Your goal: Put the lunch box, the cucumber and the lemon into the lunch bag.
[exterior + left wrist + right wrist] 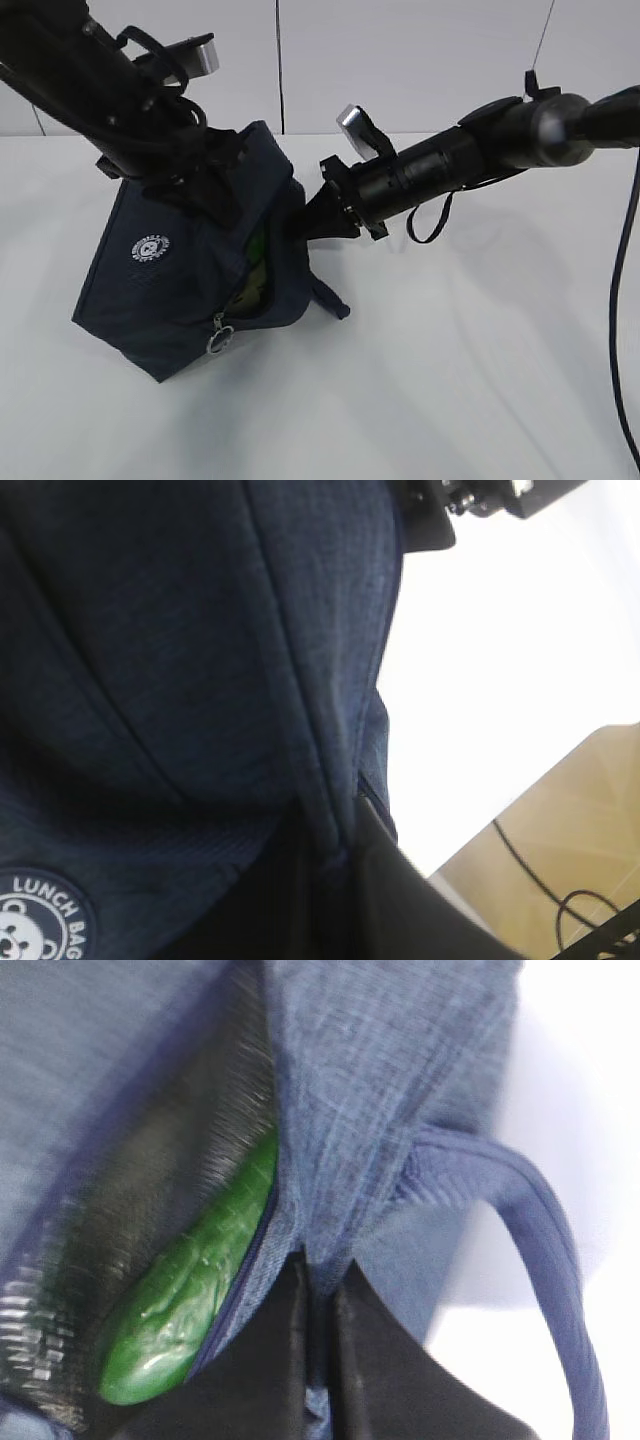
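Observation:
The navy lunch bag (150, 300) stands tilted on the white table, its zipped mouth partly open toward me. My left gripper (192, 188) is shut on a fold of the bag's upper fabric (330, 820). My right gripper (308, 215) is shut on the cloth edge (318, 1260) beside the opening. The dark green cucumber (190, 1300) lies inside the bag, just left of that edge. A strip of green (254, 268) shows through the mouth in the exterior view. The lunch box and the lemon are hidden.
A metal ring pull (219, 339) hangs at the lower end of the zipper. One loop handle (545, 1250) droops to the right of my right gripper. A round white logo (150, 246) marks the bag's side. White table (470, 380) surrounds the bag.

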